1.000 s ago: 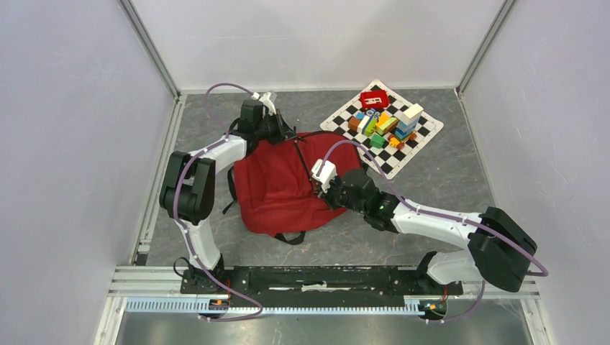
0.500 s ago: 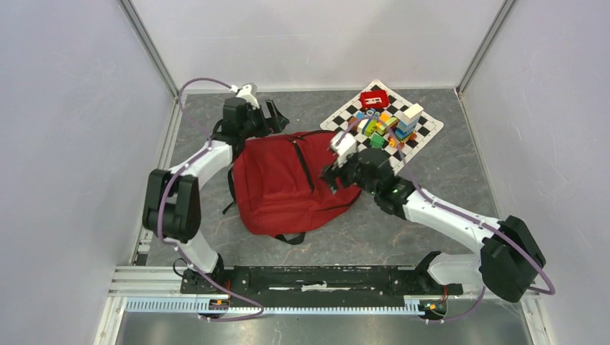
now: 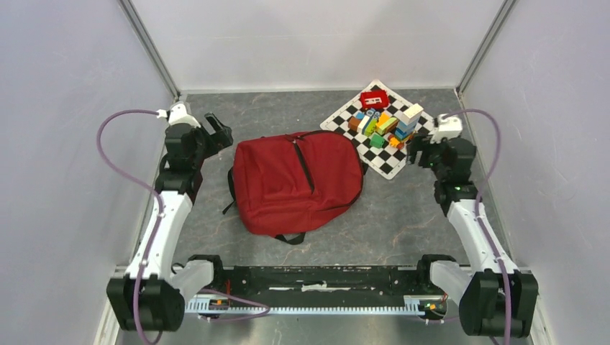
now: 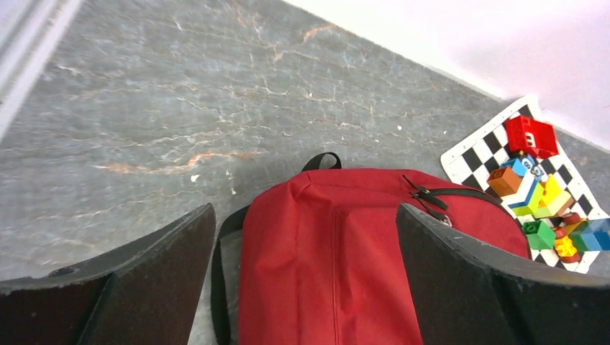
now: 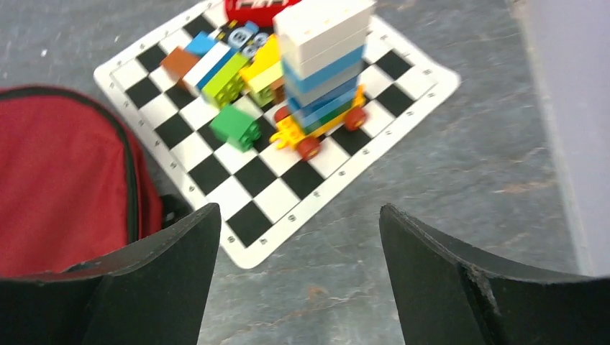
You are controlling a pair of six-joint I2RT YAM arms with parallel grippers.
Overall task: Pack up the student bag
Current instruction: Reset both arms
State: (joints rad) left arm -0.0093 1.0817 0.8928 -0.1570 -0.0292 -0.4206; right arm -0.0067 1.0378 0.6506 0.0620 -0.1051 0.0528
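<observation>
The student bag (image 3: 291, 183), dark red with a black zipper (image 3: 306, 165) drawn shut, lies flat in the middle of the table. My left gripper (image 3: 219, 129) hovers open just beyond the bag's upper left corner, apart from it. In the left wrist view the bag (image 4: 338, 251) fills the space between my open left gripper's (image 4: 303, 208) fingers, well below them. My right gripper (image 3: 417, 149) is open to the right of the bag, at the checkered mat's near right edge. Under my right gripper (image 5: 300, 208) lies the edge of the mat.
A black-and-white checkered mat (image 3: 403, 154) lies behind and right of the bag, bearing several coloured toy blocks (image 3: 385, 123) and a red block (image 3: 374, 98). A stacked block car (image 5: 324, 68) stands on it. Grey walls close in on both sides and the back.
Both arms have drawn back from the bag, the left to the left, the right to the right beside the mat. Both grippers have gone from shut to open.
</observation>
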